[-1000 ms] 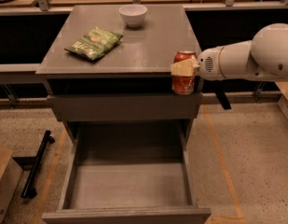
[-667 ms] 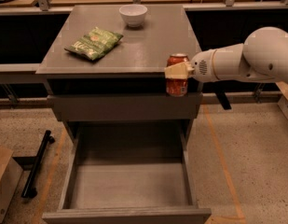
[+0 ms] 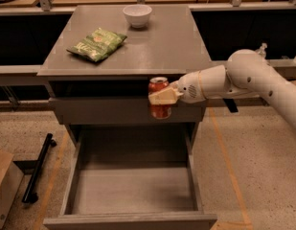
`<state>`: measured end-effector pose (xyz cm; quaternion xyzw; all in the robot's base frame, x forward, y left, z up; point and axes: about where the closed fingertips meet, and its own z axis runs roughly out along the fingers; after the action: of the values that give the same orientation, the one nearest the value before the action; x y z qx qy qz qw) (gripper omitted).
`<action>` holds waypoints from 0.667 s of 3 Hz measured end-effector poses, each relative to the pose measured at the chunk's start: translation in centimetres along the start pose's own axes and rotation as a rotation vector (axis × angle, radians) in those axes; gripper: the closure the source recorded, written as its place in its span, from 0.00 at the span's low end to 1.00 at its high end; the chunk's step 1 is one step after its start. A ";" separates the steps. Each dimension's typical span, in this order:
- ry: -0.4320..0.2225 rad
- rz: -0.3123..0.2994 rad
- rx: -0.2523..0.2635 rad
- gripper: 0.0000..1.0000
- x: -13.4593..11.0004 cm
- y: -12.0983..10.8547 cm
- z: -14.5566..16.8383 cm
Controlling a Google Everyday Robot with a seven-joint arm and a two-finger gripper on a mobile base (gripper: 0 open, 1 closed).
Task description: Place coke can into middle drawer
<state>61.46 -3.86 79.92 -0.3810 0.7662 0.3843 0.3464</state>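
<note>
Red aluminium with a silver top and pale lettering, the small coke can (image 3: 159, 86) hangs upright in the air at the cabinet's front edge. It is near the middle of the view, in front of the flat grey upper drawer front (image 3: 99, 111). The cream two-finger gripper (image 3: 159, 98) is clamped around the can's waist, one finger crossing the front of it, so the rim shows above the fingers and the red base below. The white jointed arm (image 3: 243, 75) reaches in from 3 o'clock, level with the can.

By my judgement such a can is light, with a thin wall that dents under a hard squeeze, and its smooth painted side is slippery. A hold at mid-height across the round body, as it is held now, looks like the soundest place. It keeps the can upright and leaves the base free to land flat. Whether it is full or empty cannot be told.

At 6 o'clock from the can, well below it, the wide matte-grey middle drawer (image 3: 133, 190) is pulled out. Its plain floor is bare, with low side walls and a flat front panel. The can appears to be above the drawer's back part, slightly toward the 3 o'clock wall.

On the grey cabinet top (image 3: 162, 47) a crinkled green chip bag (image 3: 96, 44) lies at 11 o'clock from the can. A round white bowl (image 3: 137, 15) stands at 12 o'clock, both well apart from the gripper.
</note>
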 end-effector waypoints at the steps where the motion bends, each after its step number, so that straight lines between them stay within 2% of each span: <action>1: 0.027 -0.030 -0.141 1.00 3.7 1.1 2.9; 2: 0.032 -0.034 -0.158 1.00 4.3 1.2 3.3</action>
<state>59.22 -1.94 75.25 -0.4261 0.7324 0.4317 0.3093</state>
